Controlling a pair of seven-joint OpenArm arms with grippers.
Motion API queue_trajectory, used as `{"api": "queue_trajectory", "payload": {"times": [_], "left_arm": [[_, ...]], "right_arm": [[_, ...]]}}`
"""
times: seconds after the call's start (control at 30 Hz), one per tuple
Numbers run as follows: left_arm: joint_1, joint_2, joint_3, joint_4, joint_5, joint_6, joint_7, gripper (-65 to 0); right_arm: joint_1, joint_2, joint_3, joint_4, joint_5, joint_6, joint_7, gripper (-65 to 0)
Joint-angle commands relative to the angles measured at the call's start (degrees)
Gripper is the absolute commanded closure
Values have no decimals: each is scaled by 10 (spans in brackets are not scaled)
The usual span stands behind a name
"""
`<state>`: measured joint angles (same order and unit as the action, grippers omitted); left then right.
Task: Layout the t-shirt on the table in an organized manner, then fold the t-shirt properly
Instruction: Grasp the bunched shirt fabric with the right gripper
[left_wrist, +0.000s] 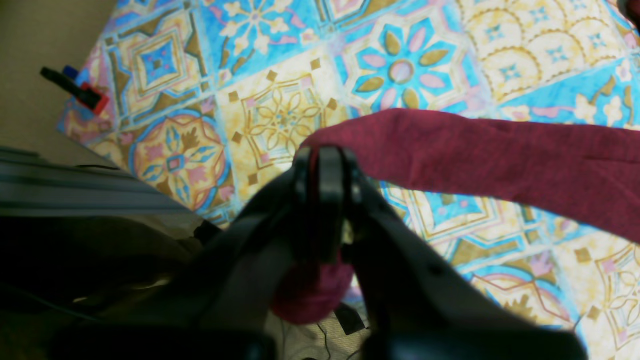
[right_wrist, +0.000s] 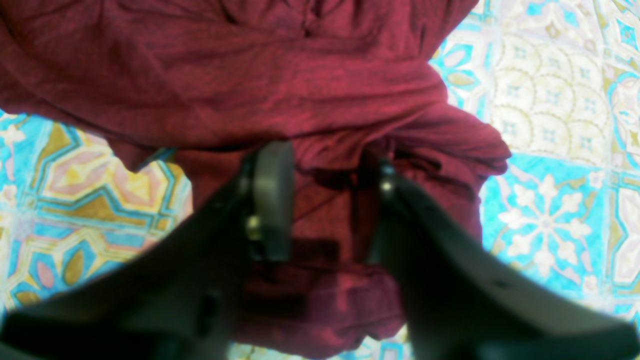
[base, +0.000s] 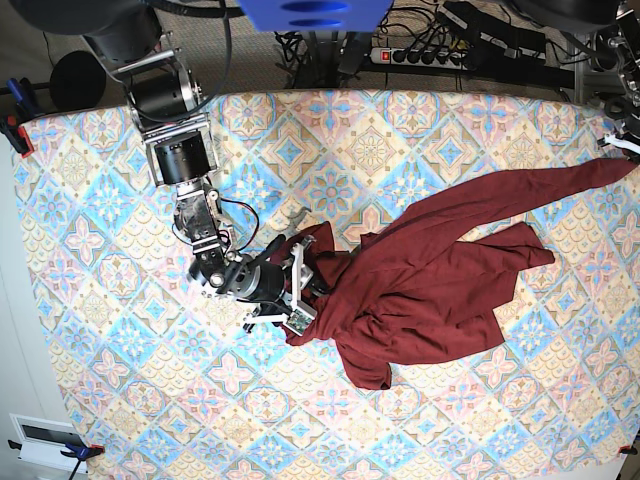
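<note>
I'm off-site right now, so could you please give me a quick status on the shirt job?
Left end effector shut on t-shirt, pulling it taut. Right end effector open, straddling a bunched fold. T-shirt crumpled on table. Nothing in the way.

Crumpled maroon t-shirt (base: 420, 275) on patterned table (base: 120, 350)

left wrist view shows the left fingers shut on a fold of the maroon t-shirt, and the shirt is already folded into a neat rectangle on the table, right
Not quite. The left gripper is indeed shut on a fold of the t-shirt, but the shirt is not folded neatly. The base view shows it crumpled and spread unevenly on the table, one part stretched out toward the left arm's edge of the table.
</note>
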<state>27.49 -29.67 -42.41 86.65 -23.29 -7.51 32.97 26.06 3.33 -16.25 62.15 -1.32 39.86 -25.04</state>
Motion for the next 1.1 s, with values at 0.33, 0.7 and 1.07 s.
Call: {"api": "queue_trajectory", "payload": {"times": [0.33,0.7,1.07], "left_arm": [[1,-16,-6,8,1,3,-15,0],[-16,-16,-6,8,2,3,-15,0],[-19,-16,3,8,-1,3,-15,0]], "right_arm": [[18,-2,1,14,13,-2,15,0],[11,1,6,150,15,1,-9,0],[-117,85,78,301,15,1,-20,0]]}}
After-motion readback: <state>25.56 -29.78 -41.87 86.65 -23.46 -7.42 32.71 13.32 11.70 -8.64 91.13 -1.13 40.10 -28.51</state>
